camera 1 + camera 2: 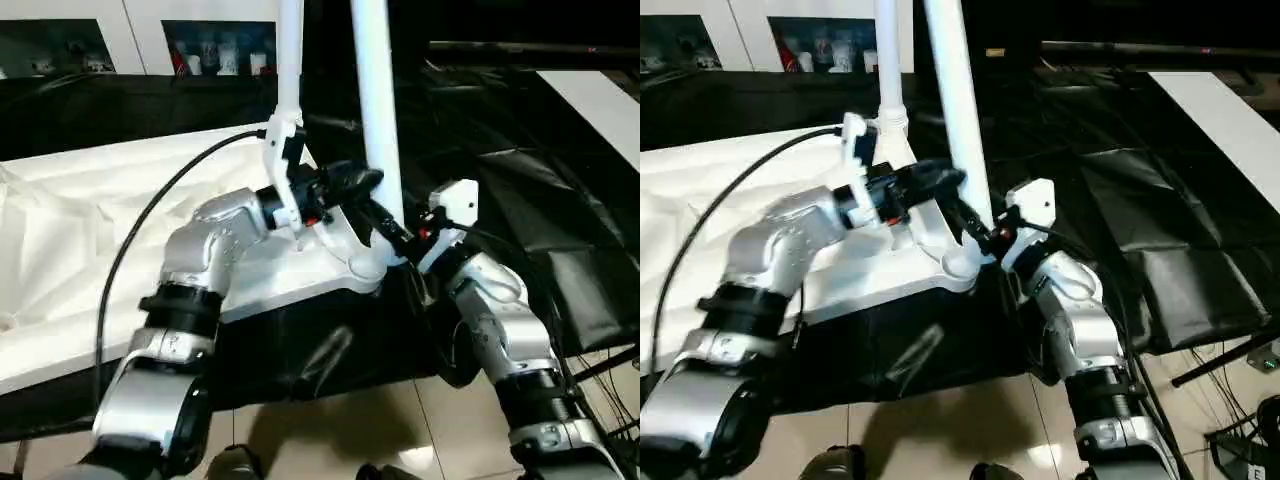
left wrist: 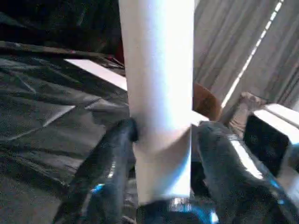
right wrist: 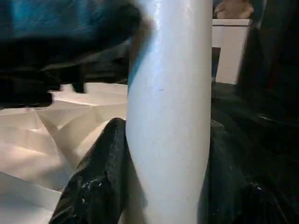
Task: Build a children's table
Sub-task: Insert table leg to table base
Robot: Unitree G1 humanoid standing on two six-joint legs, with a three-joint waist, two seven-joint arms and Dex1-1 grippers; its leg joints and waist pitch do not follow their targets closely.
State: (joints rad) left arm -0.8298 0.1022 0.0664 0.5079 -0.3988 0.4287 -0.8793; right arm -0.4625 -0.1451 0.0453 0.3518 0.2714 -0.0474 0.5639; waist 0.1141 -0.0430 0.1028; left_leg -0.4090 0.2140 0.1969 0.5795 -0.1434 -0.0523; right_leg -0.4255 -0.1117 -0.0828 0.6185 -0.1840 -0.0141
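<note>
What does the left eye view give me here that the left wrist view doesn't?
Left eye view: the tabletop lying on black sheeting, a second upright leg, both silver forearms, and the right tool at the near leg's base. Left wrist view: the left tool's fingers straddling the near leg, one touching it and the other apart, with grey curtains behind. Both show the near leg standing upright and the left tool at it.

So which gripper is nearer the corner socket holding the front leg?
Right. The right gripper grips the leg just above the socket; left gripper straddles it higher up.
</note>
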